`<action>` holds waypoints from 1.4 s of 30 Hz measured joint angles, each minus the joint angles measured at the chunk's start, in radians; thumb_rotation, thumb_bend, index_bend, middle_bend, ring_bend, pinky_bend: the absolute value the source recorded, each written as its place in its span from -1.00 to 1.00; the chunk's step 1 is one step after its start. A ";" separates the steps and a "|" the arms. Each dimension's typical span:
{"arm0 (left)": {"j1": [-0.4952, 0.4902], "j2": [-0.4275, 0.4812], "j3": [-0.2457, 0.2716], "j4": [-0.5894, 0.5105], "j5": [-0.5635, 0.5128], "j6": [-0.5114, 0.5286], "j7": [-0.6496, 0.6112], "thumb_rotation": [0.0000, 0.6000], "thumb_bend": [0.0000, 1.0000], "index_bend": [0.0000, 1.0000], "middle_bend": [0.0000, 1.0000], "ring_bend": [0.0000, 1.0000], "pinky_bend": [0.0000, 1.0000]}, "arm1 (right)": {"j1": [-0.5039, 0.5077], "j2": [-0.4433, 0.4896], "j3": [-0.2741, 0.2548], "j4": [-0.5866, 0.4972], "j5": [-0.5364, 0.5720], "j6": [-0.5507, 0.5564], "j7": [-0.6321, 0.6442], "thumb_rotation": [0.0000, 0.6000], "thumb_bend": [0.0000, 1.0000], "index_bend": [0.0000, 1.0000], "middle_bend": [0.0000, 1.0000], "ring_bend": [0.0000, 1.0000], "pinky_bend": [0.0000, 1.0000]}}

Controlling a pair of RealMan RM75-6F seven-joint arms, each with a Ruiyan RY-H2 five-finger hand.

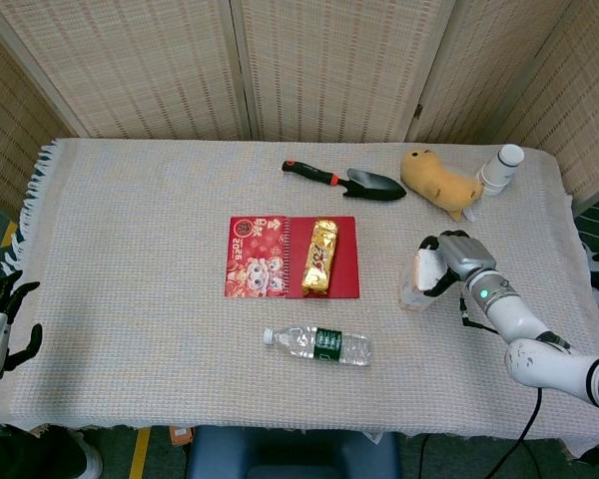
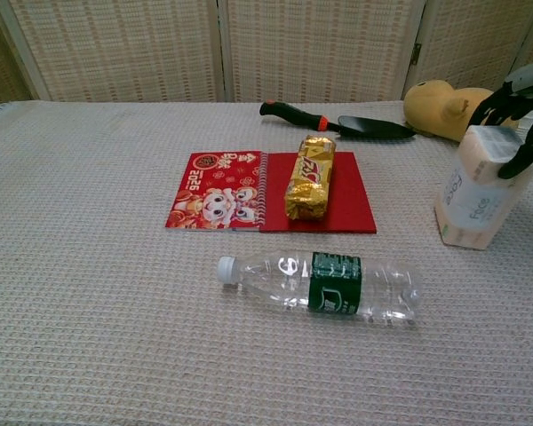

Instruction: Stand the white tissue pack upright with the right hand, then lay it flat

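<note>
Gripping the upright white tissue pack (image 2: pixel 476 200) near its top, your right hand (image 1: pixel 449 259) fingers (image 2: pixel 524 155) risk toppling it sideways.

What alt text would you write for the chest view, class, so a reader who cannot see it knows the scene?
The right hand grips the top of the white tissue pack, which stands upright at the right edge. A plastic bottle lies in front, a gold snack bar rests on a red booklet.

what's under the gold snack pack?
The gold snack pack lies on the red 2026 notebook, across its plain red right half beside the spiral binding. The printed left half shows fully; the strip of cover beneath the pack is hidden.
</note>
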State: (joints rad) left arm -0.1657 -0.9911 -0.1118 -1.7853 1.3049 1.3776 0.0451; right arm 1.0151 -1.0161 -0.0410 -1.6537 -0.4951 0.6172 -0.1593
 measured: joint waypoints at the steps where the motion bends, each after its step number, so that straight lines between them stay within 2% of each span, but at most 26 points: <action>1: 0.000 0.000 0.000 0.000 0.000 0.000 0.000 1.00 -0.02 -0.66 -1.00 -1.00 -0.46 | 0.000 -0.002 0.000 0.000 0.000 0.007 -0.003 1.00 -0.92 -0.29 -0.22 -0.44 -1.00; 6: 0.002 0.001 -0.001 0.000 0.001 0.003 -0.005 1.00 -0.01 -0.66 -1.00 -1.00 -0.46 | -0.013 -0.010 0.008 0.002 -0.013 0.034 -0.009 1.00 -0.92 -0.10 -0.05 -0.22 -1.00; 12: 0.002 0.001 0.000 0.000 0.005 0.002 -0.007 1.00 -0.02 -0.66 -1.00 -1.00 -0.46 | -0.050 -0.018 0.038 0.010 -0.077 0.068 0.023 1.00 -0.92 -0.07 -0.03 -0.20 -1.00; 15: 0.002 0.001 0.000 0.000 0.005 0.003 -0.010 1.00 -0.02 -0.66 -1.00 -1.00 -0.46 | -0.088 -0.025 0.071 0.018 -0.144 0.079 0.093 1.00 -0.92 -0.05 0.01 -0.14 -1.00; 19: 0.003 0.001 -0.001 0.001 0.006 0.005 -0.010 1.00 -0.02 -0.66 -1.00 -1.00 -0.46 | -0.154 -0.040 0.118 0.045 -0.267 0.074 0.257 1.00 -0.92 -0.04 0.05 -0.11 -1.00; 25: 0.003 0.000 0.000 0.001 0.004 0.005 -0.005 1.00 -0.02 -0.66 -1.00 -1.00 -0.46 | -0.258 -0.098 0.179 0.145 -0.523 0.071 0.596 1.00 -0.92 -0.04 0.05 -0.13 -1.00; 29: 0.002 -0.003 -0.002 0.002 0.000 0.005 0.001 1.00 -0.02 -0.66 -1.00 -1.00 -0.46 | -0.309 -0.170 0.195 0.289 -0.721 0.087 0.849 1.00 -0.91 -0.04 0.05 -0.15 -1.00; 32: 0.000 -0.006 -0.001 0.002 -0.003 -0.001 0.010 1.00 -0.02 -0.66 -1.00 -1.00 -0.46 | -0.328 -0.233 0.196 0.418 -0.840 0.107 0.991 1.00 -0.91 -0.04 0.05 -0.18 -1.00; 37: -0.002 -0.009 -0.004 0.003 -0.011 -0.001 0.020 1.00 -0.02 -0.66 -1.00 -1.00 -0.46 | -0.334 -0.329 0.182 0.581 -0.941 0.131 1.088 1.00 -0.91 -0.04 0.05 -0.19 -1.00; 42: -0.002 -0.010 -0.003 0.003 -0.010 0.000 0.023 1.00 -0.02 -0.66 -1.00 -1.00 -0.46 | -0.324 -0.371 0.169 0.628 -0.981 0.156 1.140 1.00 -0.88 -0.02 0.05 -0.19 -1.00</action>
State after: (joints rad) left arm -0.1676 -1.0010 -0.1151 -1.7828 1.2945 1.3776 0.0685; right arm 0.6915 -1.3867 0.1283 -1.0261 -1.4759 0.7735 0.9809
